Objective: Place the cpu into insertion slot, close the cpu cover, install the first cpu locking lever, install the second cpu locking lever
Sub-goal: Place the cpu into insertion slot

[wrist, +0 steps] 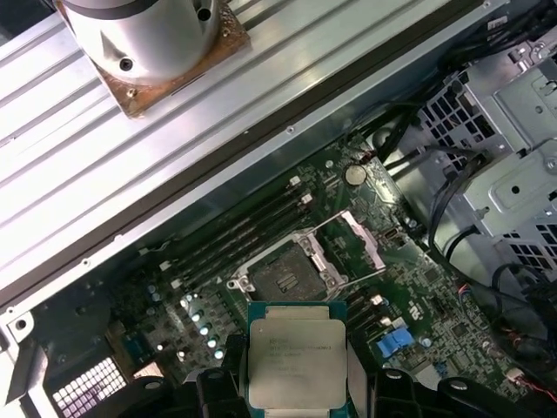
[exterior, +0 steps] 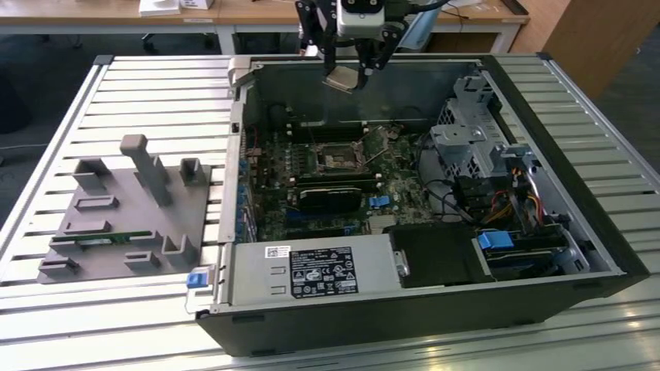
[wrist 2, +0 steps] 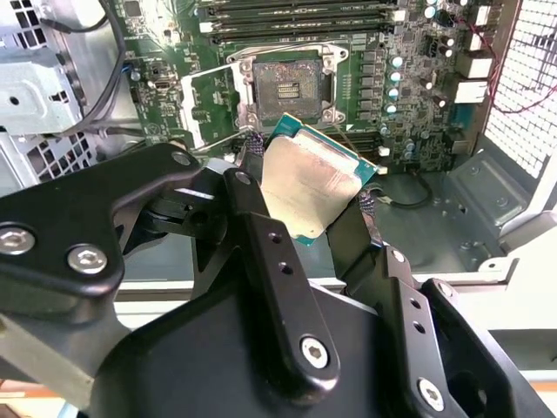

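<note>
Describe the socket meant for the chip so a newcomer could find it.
Inside the open black computer case, look at the green board on its floor. Near its middle sits the socket, small with a dark centre. Unlike the long narrow memory slots beside it, it is square, with a silvery cover flipped open next to it.

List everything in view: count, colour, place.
table: 1, silver slatted, under everything
computer case: 1, black, lying open on the table
fixture block: 1, grey, on the table, to the exterior view's left of the case
power supply: 1, silver-grey, inside the case
motherboard: 1, green, inside the case
insertion slot: 1, silvery rim, empty, mid-board
cpu cover: 1, silvery, swung open beside the slot
cpu: 1, silver-grey top, held above the board, clear of the slot
jaws: 1 pair, black, shut on the cpu
</note>
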Robot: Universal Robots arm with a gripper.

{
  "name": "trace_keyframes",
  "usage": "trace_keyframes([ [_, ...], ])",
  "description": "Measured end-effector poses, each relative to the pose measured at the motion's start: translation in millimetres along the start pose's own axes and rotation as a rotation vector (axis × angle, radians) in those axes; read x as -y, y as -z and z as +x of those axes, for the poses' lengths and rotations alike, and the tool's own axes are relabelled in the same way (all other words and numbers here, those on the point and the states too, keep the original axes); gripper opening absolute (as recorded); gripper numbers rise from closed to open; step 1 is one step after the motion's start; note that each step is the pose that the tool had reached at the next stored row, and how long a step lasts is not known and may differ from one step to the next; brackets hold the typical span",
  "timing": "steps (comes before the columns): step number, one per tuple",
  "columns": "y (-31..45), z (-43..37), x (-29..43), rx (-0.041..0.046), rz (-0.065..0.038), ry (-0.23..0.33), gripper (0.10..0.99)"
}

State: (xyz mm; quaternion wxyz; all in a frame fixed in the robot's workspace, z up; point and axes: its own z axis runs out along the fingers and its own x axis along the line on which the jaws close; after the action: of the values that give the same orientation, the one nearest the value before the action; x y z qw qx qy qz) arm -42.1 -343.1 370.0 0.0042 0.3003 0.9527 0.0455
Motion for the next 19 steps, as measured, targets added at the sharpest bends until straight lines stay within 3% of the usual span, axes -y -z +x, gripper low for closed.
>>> trace_keyframes([
  [19,-0.8,0.0,0.0,0.0106,-0.002,-0.118,0.541],
])
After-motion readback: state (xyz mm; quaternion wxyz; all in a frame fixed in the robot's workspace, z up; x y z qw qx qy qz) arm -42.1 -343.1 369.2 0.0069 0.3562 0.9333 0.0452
